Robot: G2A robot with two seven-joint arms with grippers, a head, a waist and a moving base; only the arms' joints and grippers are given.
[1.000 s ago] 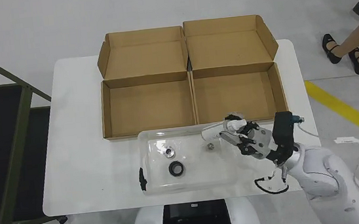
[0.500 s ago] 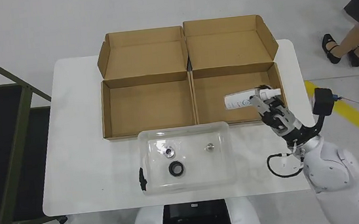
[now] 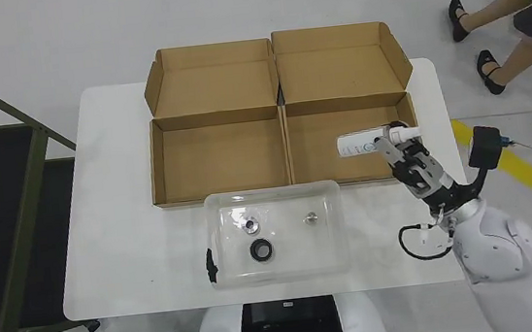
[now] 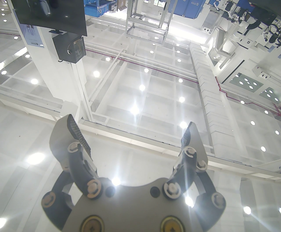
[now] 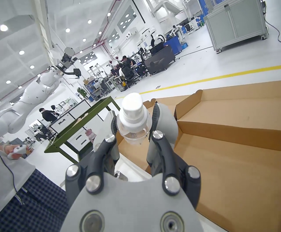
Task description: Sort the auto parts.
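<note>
Lifted out of the clear bin (image 3: 296, 262), the white spray bottle (image 3: 361, 143) has travelled in the right end effector (image 3: 391, 143) and now hangs sideways over the right cardboard box (image 3: 318, 151) on the white counter (image 3: 117, 230). Its fingers clamp the bottle just below the cap. The left end effector (image 4: 129, 131) gapes wide, aimed at the ceiling. A black ring (image 3: 262, 251) and two small metal parts (image 3: 251, 225) (image 3: 312, 218) lie in the bin.

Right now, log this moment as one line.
right end effector: shut on white bottle | white bottle: above right cardboard box | left end effector: open, empty | clear bin: small parts inside
</note>
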